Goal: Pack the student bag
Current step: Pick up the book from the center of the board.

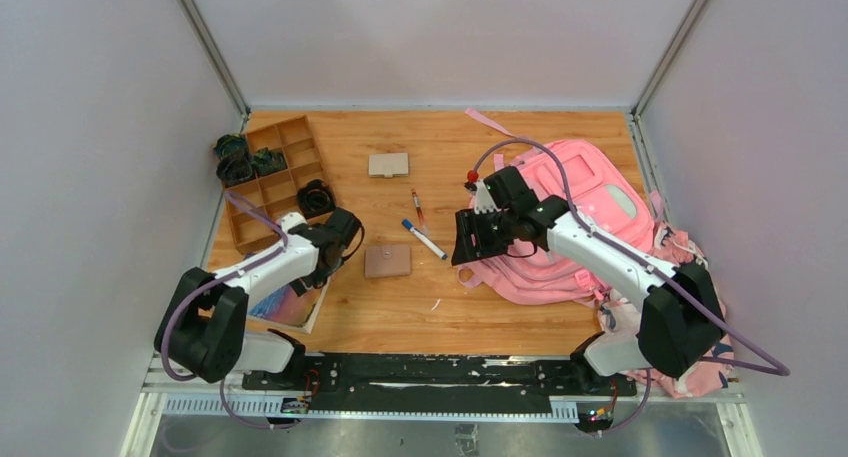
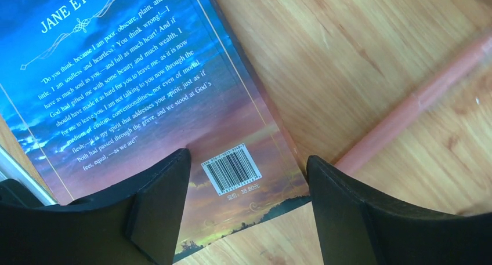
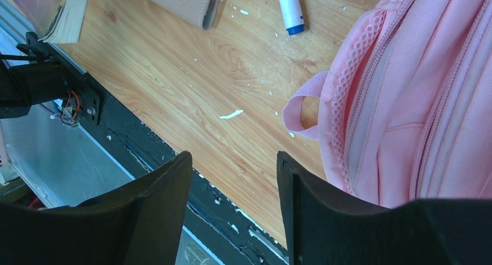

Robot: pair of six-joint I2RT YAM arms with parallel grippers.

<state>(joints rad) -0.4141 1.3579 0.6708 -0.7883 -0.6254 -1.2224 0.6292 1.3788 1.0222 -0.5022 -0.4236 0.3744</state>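
The student bag (image 1: 590,202), a large pink backpack, lies flat on the right of the wooden table. In the right wrist view its pink side (image 3: 418,102) and a small pink loop (image 3: 301,105) show. My right gripper (image 1: 466,249) hovers at the bag's left edge, open and empty (image 3: 232,160), over bare wood. A "Jane Eyre" book (image 1: 285,302) lies back cover up at the front left. My left gripper (image 1: 318,269) is open and empty just above the book's barcode corner (image 2: 248,156); the book (image 2: 133,85) fills the left of that view.
A wooden organiser tray (image 1: 275,177) with black items stands back left. Two tan cases (image 1: 388,164) (image 1: 387,261), a red pen (image 1: 417,207) and a blue-capped white marker (image 1: 424,238) lie mid-table. A patterned cloth bundle (image 1: 690,277) lies at the right edge.
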